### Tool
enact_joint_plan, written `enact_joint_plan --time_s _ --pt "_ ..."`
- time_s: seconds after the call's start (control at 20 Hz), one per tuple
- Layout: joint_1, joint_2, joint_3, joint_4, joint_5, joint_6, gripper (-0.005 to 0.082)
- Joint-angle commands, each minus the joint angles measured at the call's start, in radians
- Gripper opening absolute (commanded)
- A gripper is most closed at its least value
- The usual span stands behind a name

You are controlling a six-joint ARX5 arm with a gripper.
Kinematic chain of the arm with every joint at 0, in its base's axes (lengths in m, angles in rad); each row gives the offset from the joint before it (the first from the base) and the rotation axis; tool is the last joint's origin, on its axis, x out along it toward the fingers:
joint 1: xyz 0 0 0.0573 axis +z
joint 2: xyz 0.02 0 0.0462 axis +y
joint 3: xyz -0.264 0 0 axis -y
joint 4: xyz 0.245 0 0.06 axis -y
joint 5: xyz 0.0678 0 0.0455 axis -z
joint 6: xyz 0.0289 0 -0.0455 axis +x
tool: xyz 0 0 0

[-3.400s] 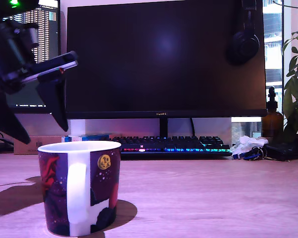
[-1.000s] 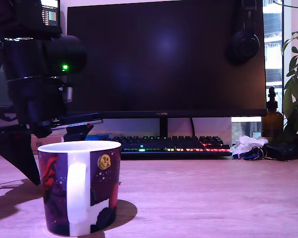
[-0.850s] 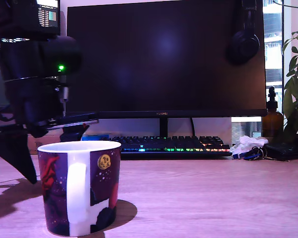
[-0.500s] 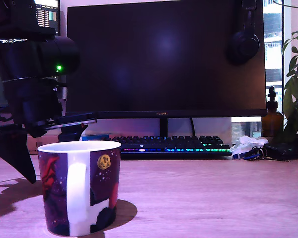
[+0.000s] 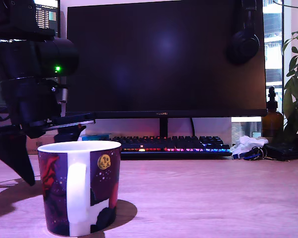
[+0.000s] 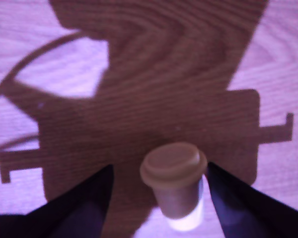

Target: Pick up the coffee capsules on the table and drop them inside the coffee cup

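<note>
In the wrist view a coffee capsule [image 6: 173,186] is seen standing on the surface [image 6: 288,59] between the spread jaws of the pincer [image 6: 159,191], which grips nothing; the jaws can close on it now. Compared with 3.4 s ago, the arm has been brought down behind the coffee cup [image 5: 80,186].

Dark monitor [image 5: 164,57], headphones [image 5: 243,42] hung on corner; backlit keyboard [image 5: 171,144]; amber bottle [image 5: 271,121]; plant [image 5: 296,84].
</note>
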Motion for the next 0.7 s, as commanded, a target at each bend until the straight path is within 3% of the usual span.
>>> enact_joint_plan --time_s 0.0,0.25,0.6,0.65 --pt "0.002 0.020 0.008 0.002 0.006 0.005 0.0361" --pt "0.002 0.020 0.008 0.006 0.008 0.032 0.0213" --pt "0.008 0.006 0.045 -0.016 0.008 0.063 0.0210" --pt "0.008 -0.006 0.055 -0.026 0.008 0.088 0.0210"
